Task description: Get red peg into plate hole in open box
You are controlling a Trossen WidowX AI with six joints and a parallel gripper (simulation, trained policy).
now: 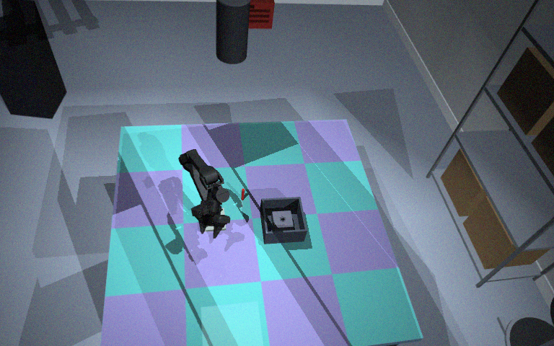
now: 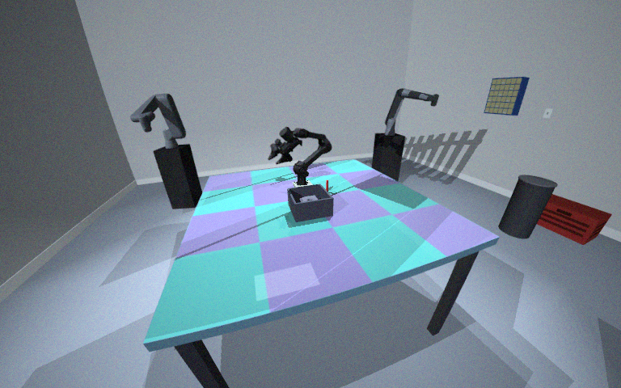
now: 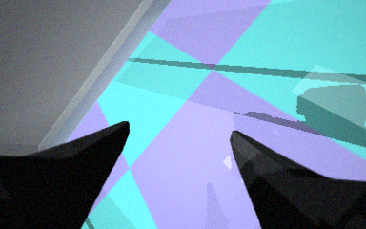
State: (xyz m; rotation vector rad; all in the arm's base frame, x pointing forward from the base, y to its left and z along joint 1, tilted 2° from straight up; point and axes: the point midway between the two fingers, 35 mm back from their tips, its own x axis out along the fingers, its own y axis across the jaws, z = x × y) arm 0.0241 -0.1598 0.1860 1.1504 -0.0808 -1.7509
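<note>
The box [image 1: 283, 238] [image 2: 311, 210] sits open on the checkered tabletop [image 1: 293, 313] [image 2: 320, 255] [image 3: 167, 153], and a pale plate [image 1: 287, 215] [image 2: 307, 198] with a small dark hole lies at its bottom. The red peg [image 1: 242, 194] [image 2: 327, 186] stands upright on the tabletop near the box, outside it and on the side toward the arm's base; nothing touches it. The hole in the plate has no peg in it.

The black arm [image 1: 200, 173] [image 2: 315, 158] rises behind the box as the exterior view shows it, with its foot on a white base plate. Its claw [image 1: 208, 235] [image 2: 279, 161] [image 3: 180, 131] is raised above the tabletop, well apart from both the box and the peg. The fingers stand wide, with only tabletop seen between them. The near wall of the box rises around the plate, and the peg is beyond that wall, not between the claw and the plate.

Farther from the box, past the tabletop's edge, are a dark cylinder [image 1: 231, 34] [image 2: 527, 205] and a red chest [image 1: 262, 15] [image 2: 574, 218] on the floor.
</note>
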